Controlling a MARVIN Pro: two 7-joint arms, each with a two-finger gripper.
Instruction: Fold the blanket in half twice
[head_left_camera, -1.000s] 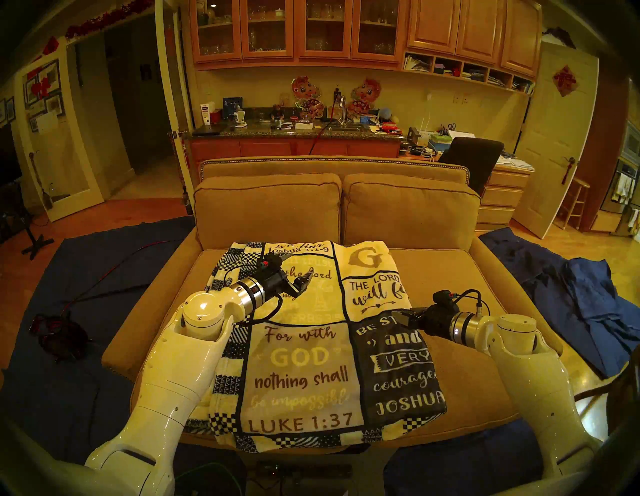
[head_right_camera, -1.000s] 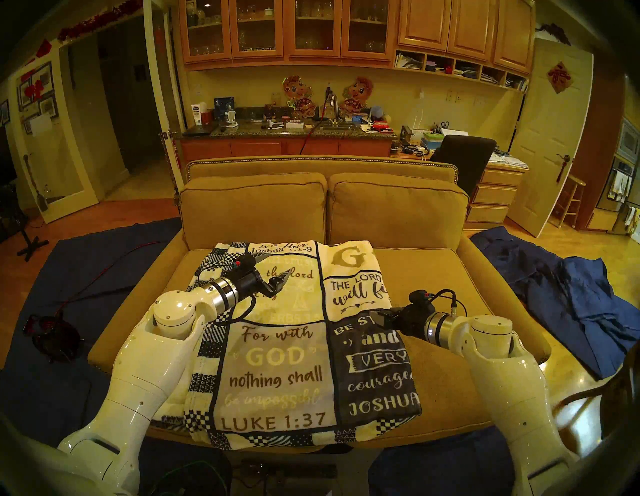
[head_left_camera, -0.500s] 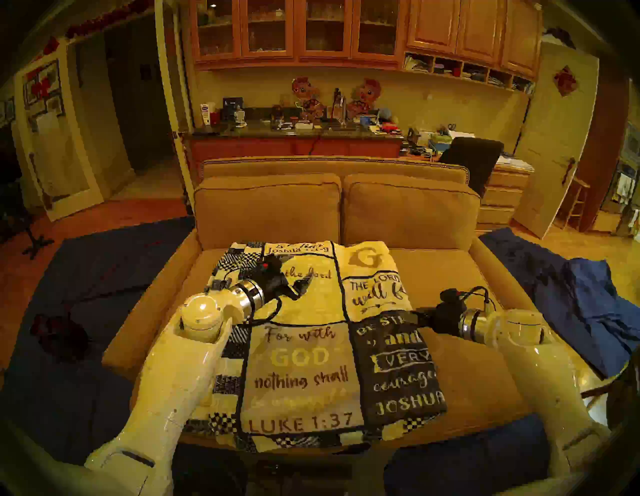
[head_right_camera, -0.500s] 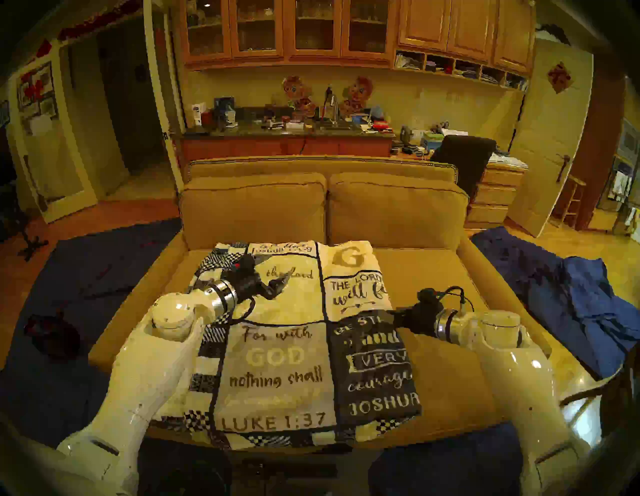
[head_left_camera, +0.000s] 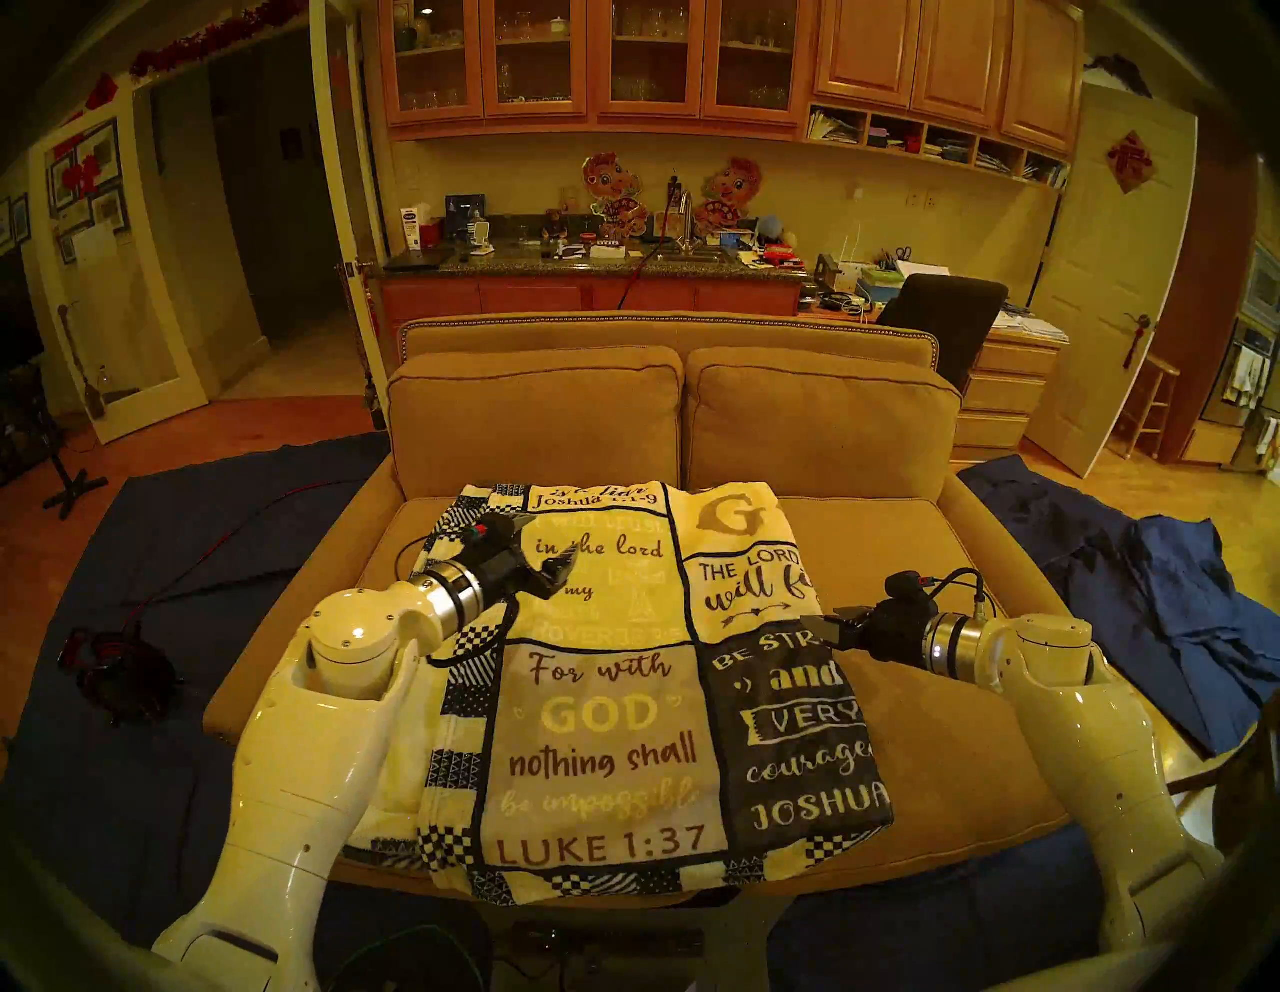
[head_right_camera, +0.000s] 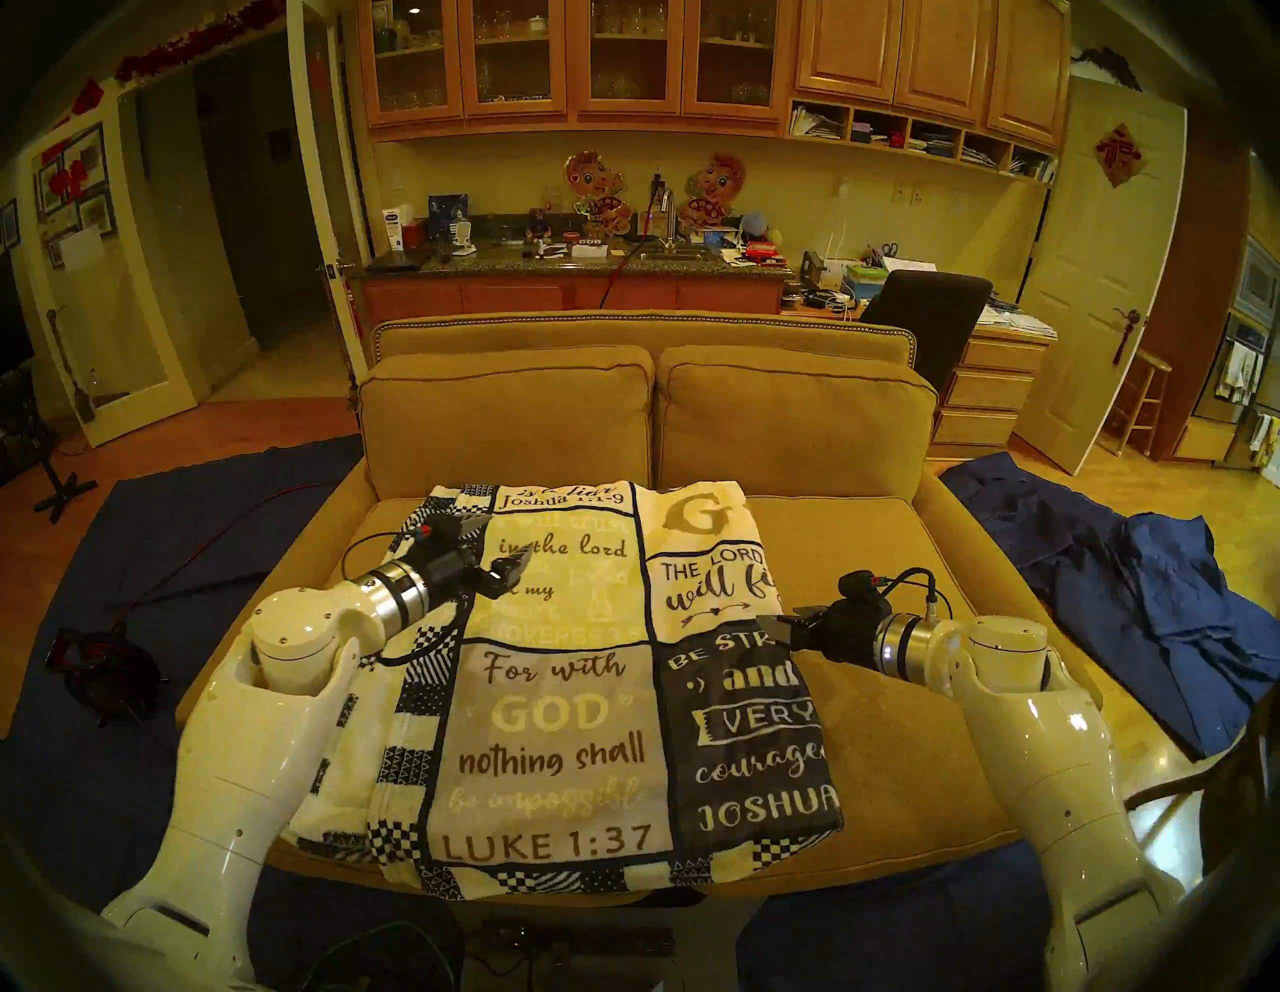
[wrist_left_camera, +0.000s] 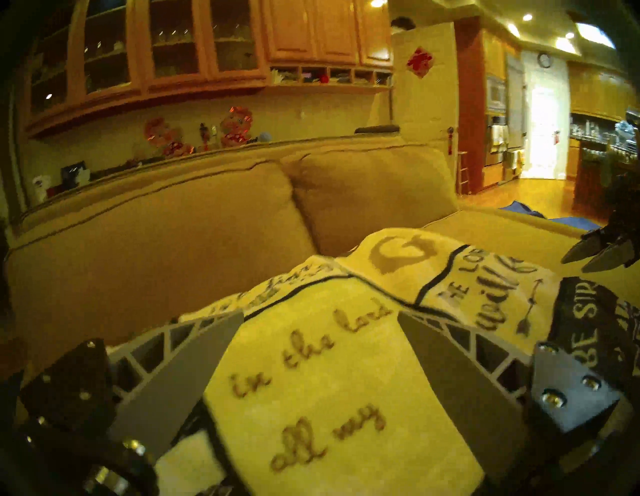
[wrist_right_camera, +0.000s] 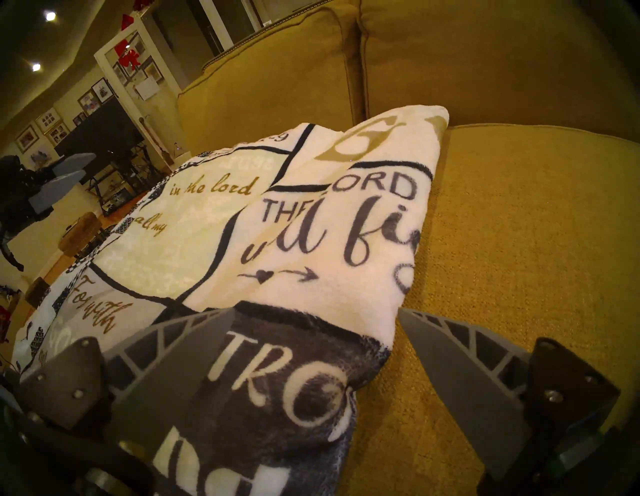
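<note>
**Blanket folded on the seat, both claws empty**

Your sofa (head_left_camera: 817, 429) carries everything here. The blanket (head_left_camera: 609, 693) lies on its seat cushion as a thick rectangle, running from the front edge, where its checkered hem hangs slightly over, back to the foot of the back cushions. Its right side is a rounded fold, and stacked layers show at the near left corner, so you can judge that at least one fold is done; whether both are, you cannot tell from here.

Your left gripper (head_left_camera: 547, 547) hangs over the blanket's back-left part, jaws spread wide with nothing between them, apparently clear of the fabric. Your right gripper (head_left_camera: 828, 623) sits at the folded right edge, also spread and empty, one finger over the dark panel and the other over bare cushion. Neither pins the cloth, so it stays put by its own weight.
</note>
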